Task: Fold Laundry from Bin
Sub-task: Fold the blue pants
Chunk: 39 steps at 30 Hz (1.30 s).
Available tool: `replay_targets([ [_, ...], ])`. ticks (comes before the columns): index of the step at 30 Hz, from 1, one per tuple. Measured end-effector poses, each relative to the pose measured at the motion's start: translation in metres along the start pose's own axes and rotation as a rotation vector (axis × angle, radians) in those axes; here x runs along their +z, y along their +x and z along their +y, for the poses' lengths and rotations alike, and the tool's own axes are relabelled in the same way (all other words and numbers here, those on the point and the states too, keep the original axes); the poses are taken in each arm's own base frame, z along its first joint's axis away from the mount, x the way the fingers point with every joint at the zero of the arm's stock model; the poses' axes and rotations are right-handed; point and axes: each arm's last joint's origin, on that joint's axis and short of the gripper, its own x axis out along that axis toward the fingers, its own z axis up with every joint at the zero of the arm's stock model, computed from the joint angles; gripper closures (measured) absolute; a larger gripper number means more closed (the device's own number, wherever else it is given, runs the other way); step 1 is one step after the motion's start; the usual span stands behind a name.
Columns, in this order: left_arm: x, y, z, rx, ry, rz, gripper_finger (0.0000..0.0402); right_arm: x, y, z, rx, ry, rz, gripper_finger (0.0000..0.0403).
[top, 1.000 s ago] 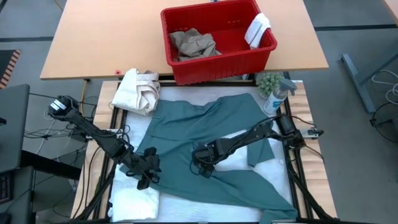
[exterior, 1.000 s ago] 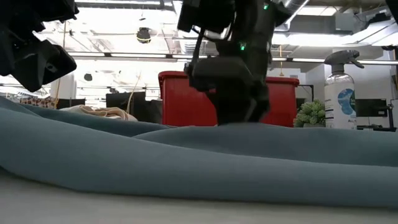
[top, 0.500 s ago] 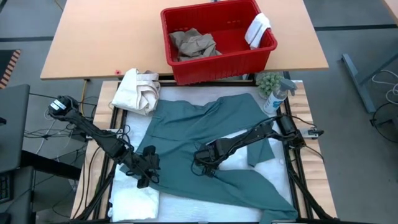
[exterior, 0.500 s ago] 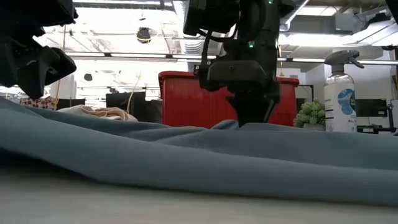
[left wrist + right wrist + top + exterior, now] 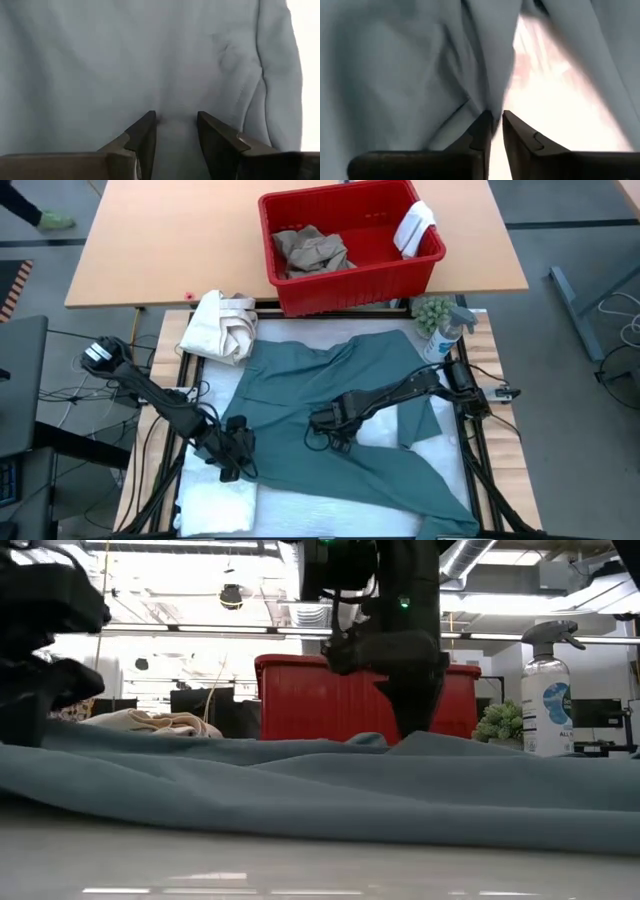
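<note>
Teal-green garment [image 5: 330, 410] lies spread mid-frame on my desk [image 5: 455, 455], below the red bin [image 5: 350, 242]. My right claw [image 5: 328, 423] pinches a fold at its center. My left claw [image 5: 232, 452] is low over its lower-left edge, fingers [image 5: 142, 137] partly apart with cloth between.

Large teal-green cloth garment [image 5: 330, 405] covers most of work surface, bare white padding at near-left and on right side. Both dark arms lie low across it. Far edge blocked: cream bundled canvas cloth [image 5: 222, 325] far-left, red slotted plastic bin [image 5: 350, 280] in middle, small green plant [image 5: 432, 312] and clear spray bottle [image 5: 445, 335] far-right. Narrow gap between bundle and bin.
</note>
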Motion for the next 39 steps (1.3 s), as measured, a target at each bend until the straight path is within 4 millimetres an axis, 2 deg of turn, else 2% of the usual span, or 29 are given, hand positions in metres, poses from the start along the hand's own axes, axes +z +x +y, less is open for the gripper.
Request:
replay_targets([
  [11,-0.009,0.004,0.002,0.026,0.021,0.040,0.0269,0.003,-0.004,-0.035,-0.103,-0.043,0.080,0.0297],
  [15,-0.009,0.005,0.002,0.028,0.022,0.044,0.0269,0.001,-0.025,-0.055,-0.120,-0.029,0.069,0.0284],
  [19,-0.010,0.005,0.002,0.032,0.019,0.051,0.0269,-0.014,-0.064,-0.064,0.021,-0.048,0.042,0.0263],
  [23,-0.011,0.005,0.003,0.035,0.019,0.060,0.0269,-0.052,-0.106,-0.044,0.218,-0.150,-0.054,0.0251],
  [26,-0.011,0.005,0.003,0.035,0.016,0.062,0.0269,-0.092,-0.126,-0.012,0.297,-0.211,-0.133,0.0252],
  [29,-0.011,0.005,0.003,0.035,0.011,0.063,0.0269,-0.136,-0.137,0.021,0.375,-0.221,-0.164,0.0254],
  [34,-0.011,0.005,0.002,0.029,0.003,0.068,0.0269,-0.191,-0.136,0.067,0.411,-0.158,-0.134,0.0249],
  [39,-0.011,0.005,0.002,0.020,0.004,0.076,0.0269,-0.232,-0.122,0.094,0.374,-0.097,0.010,0.0209],
])
